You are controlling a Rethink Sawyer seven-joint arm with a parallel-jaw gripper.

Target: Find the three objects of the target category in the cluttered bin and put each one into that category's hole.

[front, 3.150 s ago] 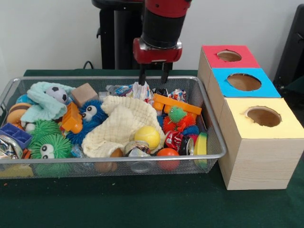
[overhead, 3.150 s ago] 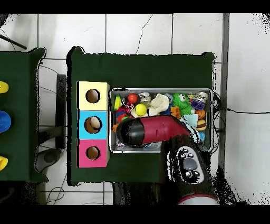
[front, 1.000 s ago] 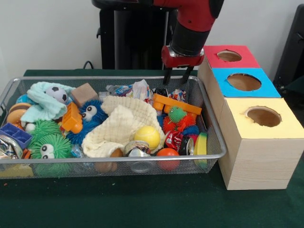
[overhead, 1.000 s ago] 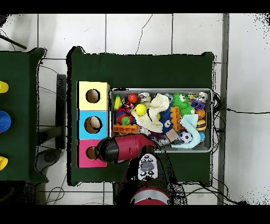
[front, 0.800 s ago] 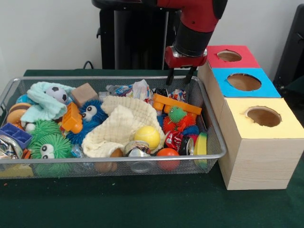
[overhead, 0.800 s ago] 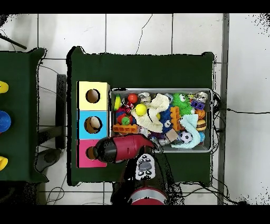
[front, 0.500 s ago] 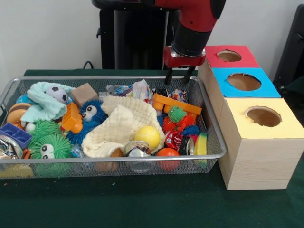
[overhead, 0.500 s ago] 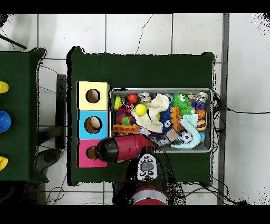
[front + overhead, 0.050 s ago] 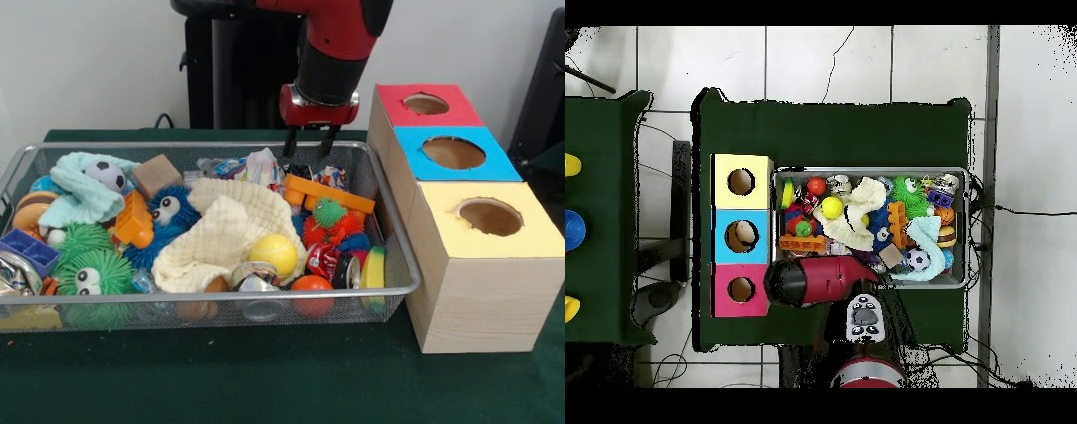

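Hovering empty over the bin's [image 9: 388, 225] far rim near the boxes [image 9: 452, 152], the end effector [image 9: 309, 141] hangs with fingers fully open; the toys lie just below it.

Yellow ball [image 9: 274, 253], seemingly cream cloth [image 9: 225, 231]

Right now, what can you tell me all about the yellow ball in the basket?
The yellow ball is round, smooth and plain, maybe rubber or foam. It sits near the front of the wire basket, resting against the cream cloth. A shiny crushed can lies just in front of it. Nothing is holding it.
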